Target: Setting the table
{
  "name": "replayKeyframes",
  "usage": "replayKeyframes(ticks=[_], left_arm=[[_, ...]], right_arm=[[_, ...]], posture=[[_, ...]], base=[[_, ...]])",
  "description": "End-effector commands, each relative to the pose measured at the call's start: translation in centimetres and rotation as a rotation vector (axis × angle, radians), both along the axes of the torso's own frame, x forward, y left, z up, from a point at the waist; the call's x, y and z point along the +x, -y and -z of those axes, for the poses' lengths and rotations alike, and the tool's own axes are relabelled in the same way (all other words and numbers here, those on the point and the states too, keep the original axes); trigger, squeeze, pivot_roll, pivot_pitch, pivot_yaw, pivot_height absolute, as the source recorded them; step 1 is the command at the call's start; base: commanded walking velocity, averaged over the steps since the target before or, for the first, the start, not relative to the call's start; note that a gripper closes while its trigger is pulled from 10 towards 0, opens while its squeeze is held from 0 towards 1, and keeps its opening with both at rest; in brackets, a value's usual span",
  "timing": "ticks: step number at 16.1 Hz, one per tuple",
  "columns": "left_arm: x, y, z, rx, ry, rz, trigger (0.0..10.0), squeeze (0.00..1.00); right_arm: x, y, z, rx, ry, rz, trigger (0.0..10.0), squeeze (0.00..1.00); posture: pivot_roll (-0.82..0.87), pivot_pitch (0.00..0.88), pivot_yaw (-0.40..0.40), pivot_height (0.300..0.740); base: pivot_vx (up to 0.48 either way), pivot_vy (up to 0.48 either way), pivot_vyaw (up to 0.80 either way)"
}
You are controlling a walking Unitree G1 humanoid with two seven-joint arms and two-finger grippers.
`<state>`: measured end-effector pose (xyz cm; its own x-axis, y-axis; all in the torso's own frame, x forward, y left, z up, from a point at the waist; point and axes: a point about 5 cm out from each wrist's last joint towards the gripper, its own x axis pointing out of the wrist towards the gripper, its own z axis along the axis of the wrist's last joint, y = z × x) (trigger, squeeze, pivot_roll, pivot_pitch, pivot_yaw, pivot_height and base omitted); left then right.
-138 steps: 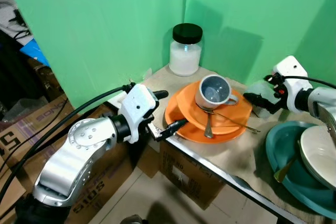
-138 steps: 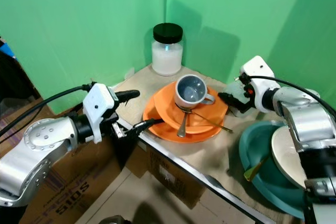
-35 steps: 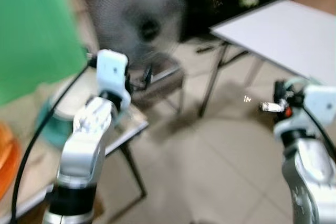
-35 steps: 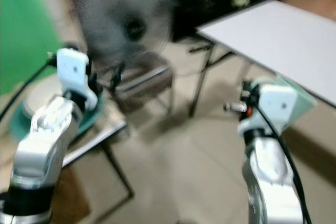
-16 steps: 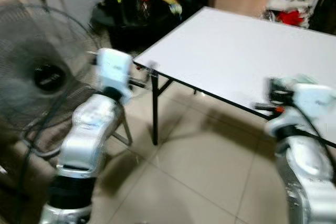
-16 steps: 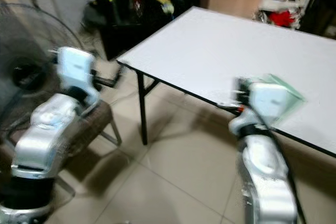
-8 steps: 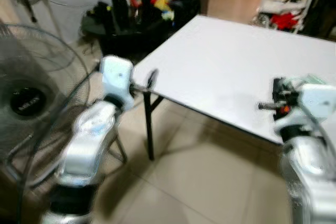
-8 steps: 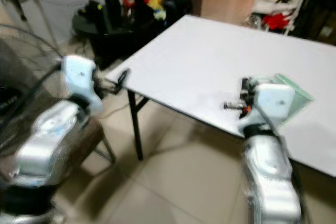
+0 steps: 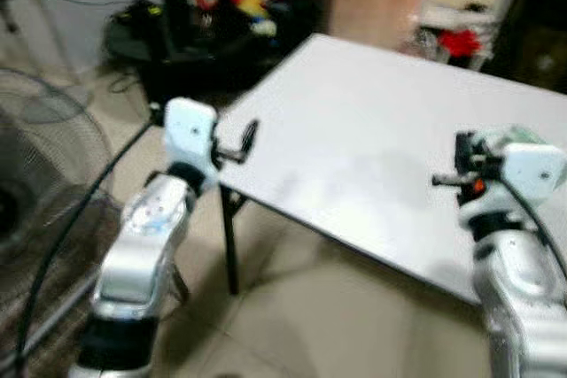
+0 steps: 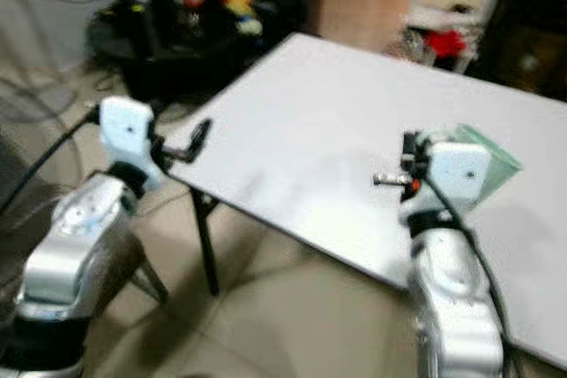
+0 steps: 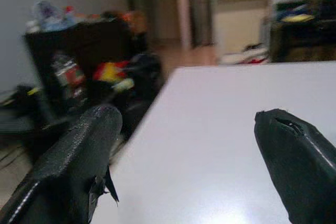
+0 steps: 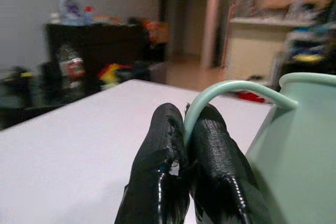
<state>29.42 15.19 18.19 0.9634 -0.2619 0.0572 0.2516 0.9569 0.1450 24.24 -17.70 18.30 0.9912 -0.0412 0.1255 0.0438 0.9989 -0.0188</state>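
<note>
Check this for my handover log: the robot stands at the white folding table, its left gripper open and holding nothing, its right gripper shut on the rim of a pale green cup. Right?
Not quite. The right gripper is shut on the thin curved handle, not the rim, of the pale green cup; the right wrist view shows it. The left gripper is open over the white folding table, holding nothing.

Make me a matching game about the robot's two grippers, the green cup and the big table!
Things:
1. left gripper
2. right gripper
3. green cup
4. white table

States:
A. held by its thin handle
B. fingers spread wide apart, holding nothing
C. top bare and pale
D. fingers pinched shut on a handle

Pairs: 1-B, 2-D, 3-A, 4-C
</note>
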Motion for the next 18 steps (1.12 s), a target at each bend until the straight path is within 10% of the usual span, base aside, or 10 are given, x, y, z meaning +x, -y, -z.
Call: replayKeyframes(ticks=[1, 18], left_arm=[[0.1, 0.8, -0.6, -0.004, 0.022, 0.036, 10.0, 0.00], [-0.4, 0.9, -0.3, 0.034, 0.004, 0.074, 10.0, 0.00]], right_arm=[[-0.2, 0.6, -0.3, -0.007, 0.015, 0.017, 10.0, 0.00], [0.3, -0.5, -0.3, -0.061, 0.033, -0.090, 10.0, 0.00]], posture=[[0.00, 0.000, 0.018, 0.740], [0.02, 0.000, 0.011, 0.740]], base=[[0.446, 0.000, -0.80], [0.334, 0.000, -0.28]])
